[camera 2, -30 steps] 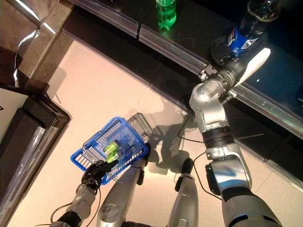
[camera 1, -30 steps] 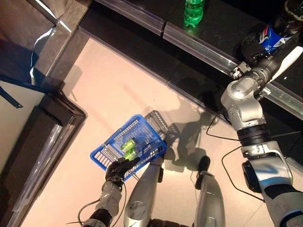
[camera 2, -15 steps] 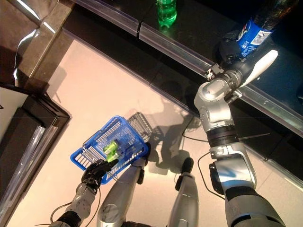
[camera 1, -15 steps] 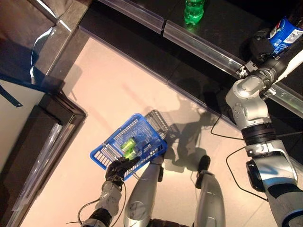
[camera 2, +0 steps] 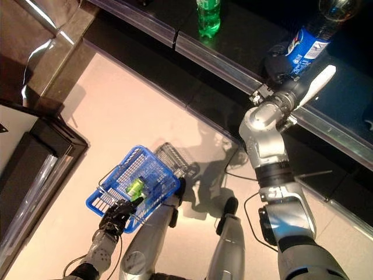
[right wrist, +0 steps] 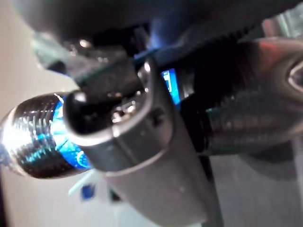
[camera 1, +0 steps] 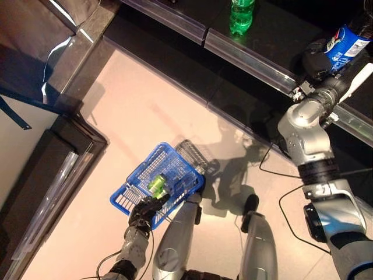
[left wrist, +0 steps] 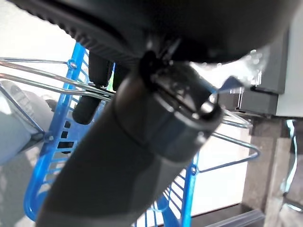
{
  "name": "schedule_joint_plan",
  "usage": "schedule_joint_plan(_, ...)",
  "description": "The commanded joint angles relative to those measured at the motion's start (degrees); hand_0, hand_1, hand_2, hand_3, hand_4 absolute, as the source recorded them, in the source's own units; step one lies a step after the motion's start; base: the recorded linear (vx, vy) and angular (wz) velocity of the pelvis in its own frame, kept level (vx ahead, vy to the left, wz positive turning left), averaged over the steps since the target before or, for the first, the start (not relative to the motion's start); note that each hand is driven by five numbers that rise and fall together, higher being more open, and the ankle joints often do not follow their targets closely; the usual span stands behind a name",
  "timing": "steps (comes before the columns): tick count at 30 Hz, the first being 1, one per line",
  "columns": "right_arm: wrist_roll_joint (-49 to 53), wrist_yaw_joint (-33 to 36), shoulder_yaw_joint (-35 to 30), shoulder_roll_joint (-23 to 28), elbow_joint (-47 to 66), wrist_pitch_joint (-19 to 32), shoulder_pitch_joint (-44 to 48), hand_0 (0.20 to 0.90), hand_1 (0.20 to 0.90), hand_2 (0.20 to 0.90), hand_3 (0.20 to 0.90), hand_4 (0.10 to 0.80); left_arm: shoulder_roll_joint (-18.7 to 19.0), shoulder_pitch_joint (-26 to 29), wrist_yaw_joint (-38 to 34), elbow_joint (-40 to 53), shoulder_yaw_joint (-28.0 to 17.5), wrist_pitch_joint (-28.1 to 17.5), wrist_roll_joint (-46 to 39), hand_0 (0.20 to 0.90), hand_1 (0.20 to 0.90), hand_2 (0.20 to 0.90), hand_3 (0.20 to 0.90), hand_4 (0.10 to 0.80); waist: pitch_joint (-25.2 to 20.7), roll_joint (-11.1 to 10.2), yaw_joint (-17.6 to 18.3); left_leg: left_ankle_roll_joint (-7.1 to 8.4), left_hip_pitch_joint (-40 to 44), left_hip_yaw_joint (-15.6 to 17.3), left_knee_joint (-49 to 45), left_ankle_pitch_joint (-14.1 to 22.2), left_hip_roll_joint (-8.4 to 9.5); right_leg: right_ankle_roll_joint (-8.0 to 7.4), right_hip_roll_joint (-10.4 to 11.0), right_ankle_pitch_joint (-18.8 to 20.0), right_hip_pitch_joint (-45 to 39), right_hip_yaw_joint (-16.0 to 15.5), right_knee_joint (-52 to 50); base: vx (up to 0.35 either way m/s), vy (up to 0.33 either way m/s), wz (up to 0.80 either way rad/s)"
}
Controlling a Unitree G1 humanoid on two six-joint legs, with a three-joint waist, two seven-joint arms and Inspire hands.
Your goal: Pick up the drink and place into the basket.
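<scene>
Fingers of the right hand [camera 2: 282, 64] clamp the cola bottle [camera 2: 309, 41] at the far right shelf [camera 2: 245, 35]. Left hand [camera 2: 116, 214] grips the blue basket [camera 2: 151, 169] handle near left.

A pale beige smooth floor [camera 1: 134, 99] fills the middle and catches soft light. A dark glossy shelf [camera 2: 256, 35] with a clear plastic front rail [camera 2: 218, 58] crosses the far side. A black-framed glass cabinet [camera 1: 52, 169] stands at the left.
</scene>
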State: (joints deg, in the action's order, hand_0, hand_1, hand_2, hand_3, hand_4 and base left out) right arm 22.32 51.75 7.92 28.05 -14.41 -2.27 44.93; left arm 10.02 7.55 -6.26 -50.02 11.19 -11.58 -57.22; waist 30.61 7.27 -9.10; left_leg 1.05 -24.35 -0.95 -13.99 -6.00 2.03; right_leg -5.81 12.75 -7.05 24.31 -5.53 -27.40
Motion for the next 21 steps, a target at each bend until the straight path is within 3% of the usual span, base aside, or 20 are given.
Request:
schedule_joint_plan(1, -10.79, -6.7, -1.43, 5.46, 15.57, 6.79, 9.0, 0.3, 0.3, 0.3, 0.2, 0.1, 3.88, -6.71, 3.9, 7.68, -2.86, -6.26, -0.67, 0.3, 0.3, 0.3, 0.2, 0.1, -1.14, -0.71, 0.73, -1.66, 3.52, -3.95, -6.31, 5.99, 2.28, 6.76, -1.94, 0.45, -5.87, -3.85, 0.73, 0.0, 0.0, 0.0)
schedule_joint_plan(10, -12.21, -16.14, -2.63, 2.67, 24.94, 10.11, -2.46, 0.3, 0.3, 0.3, 0.2, 0.1, 3.8, -11.55, 8.74, 13.75, -5.69, -8.14, -0.83, 0.3, 0.3, 0.3, 0.2, 0.1, -5.46, -1.27, 0.91, -0.49, 7.57, -4.73, -4.66, 4.35, 0.77, 8.07, -2.62, -1.25, -11.45, -5.67, 1.7, 0.022, -0.016, 0.07)
schedule_joint_plan(21, -4.97, -27.6, 0.27, -1.54, 32.8, 12.25, -12.42, 0.3, 0.3, 0.3, 0.2, 0.1, 5.48, -13.89, 10.08, 22.21, -8.02, -7.87, -0.58, 0.3, 0.3, 0.3, 0.2, 0.1, -10.29, -2.63, 1.29, 0.1, 12.23, -4.97, -1.24, 3.77, -0.61, 8.19, -4.09, -1.28, -17.2, -5.82, 5.51, 0.024, -0.023, 0.03)
